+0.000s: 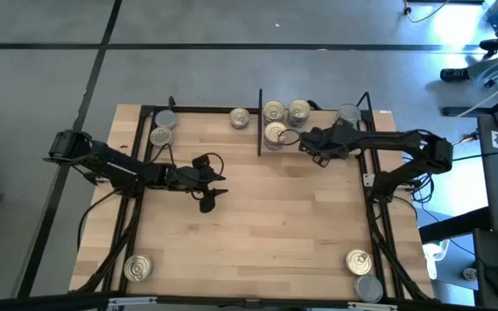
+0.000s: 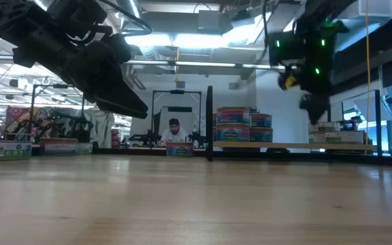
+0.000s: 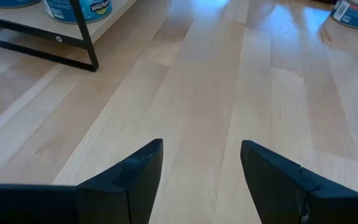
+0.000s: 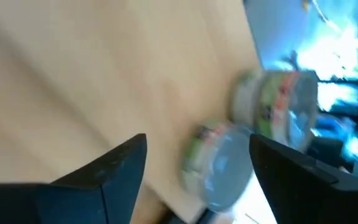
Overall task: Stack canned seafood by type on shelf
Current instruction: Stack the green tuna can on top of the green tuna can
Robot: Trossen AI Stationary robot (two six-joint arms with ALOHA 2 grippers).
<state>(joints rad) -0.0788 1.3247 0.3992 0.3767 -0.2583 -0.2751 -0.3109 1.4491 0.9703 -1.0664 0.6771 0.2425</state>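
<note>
The right claw (image 1: 305,143) hangs over the shelf (image 1: 206,111), just beside the cluster of gold-lidded tins (image 1: 275,132) that sits against the black upright divider (image 1: 259,121). Its fingers stand apart with nothing between them; the right wrist view shows two grey-lidded tins (image 4: 219,168) lying ahead of and beyond the spread fingers, not between them. From that claw the gold-lidded group lies toward the divider, clearly apart from its tip, while two grey-lidded tins sit toward the shelf's back right corner. The tins are low and round, so they have no long axis to line up with; what matters, as I judge it, is which type the claw drops over.

The left claw (image 1: 207,184) is out over the bare bench (image 1: 258,233), well apart from any tin, fingers released and empty. The nearest tins to it are the pair (image 1: 162,128) at the table's back left, behind it; one more gold-lidded tin (image 1: 239,118) stands between that pair and the divider. Six tins are not yet on the shelf: those three, one (image 1: 137,268) at the near left corner, two (image 1: 361,272) at the near right.

Labels: the left wrist view shows blue-banded tins (image 3: 78,9) with white lettering that reads "Wild Planet" on one. The low view shows blue and red labels on the stacked tins (image 2: 242,124), unreadable.
</note>
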